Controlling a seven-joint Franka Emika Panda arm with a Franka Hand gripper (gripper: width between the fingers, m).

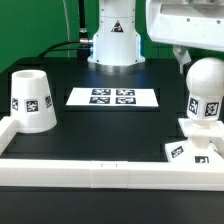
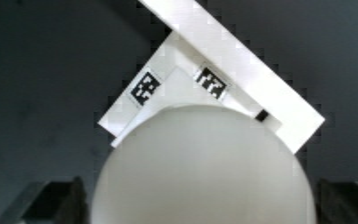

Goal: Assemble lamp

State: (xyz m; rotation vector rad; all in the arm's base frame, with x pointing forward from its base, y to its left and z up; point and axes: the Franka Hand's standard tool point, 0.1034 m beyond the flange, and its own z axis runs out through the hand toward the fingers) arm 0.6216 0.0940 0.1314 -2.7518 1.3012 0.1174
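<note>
1. At the exterior view's right, the bulb (image 1: 205, 82) stands upright on its stem in the small square base (image 1: 194, 149), so that pairing looks made. Whether it is fully seated, I cannot tell.
2. In the wrist view the gripper (image 2: 197, 204) hangs straight over the bulb, its jaws wide on either side of the dome. A dark gap shows at each finger, so it is straddling, not gripping.
3. What's left, as I judge it: the shade (image 1: 32, 98). It sits well apart at the exterior view's left, narrow end up, untouched, and it has to go over the bulb to finish the lamp.
4. Around the parts: the marker board (image 1: 112, 97) lies flat mid-table between shade and bulb, and the long white rail (image 1: 100, 170) runs along the near edge and up the left side, just beside the shade.
5. In the way: nothing tall stands on the path across. But the rail hugs the shade, and the base sits close to the rail's corner — tight quarters for a grasp.
</note>
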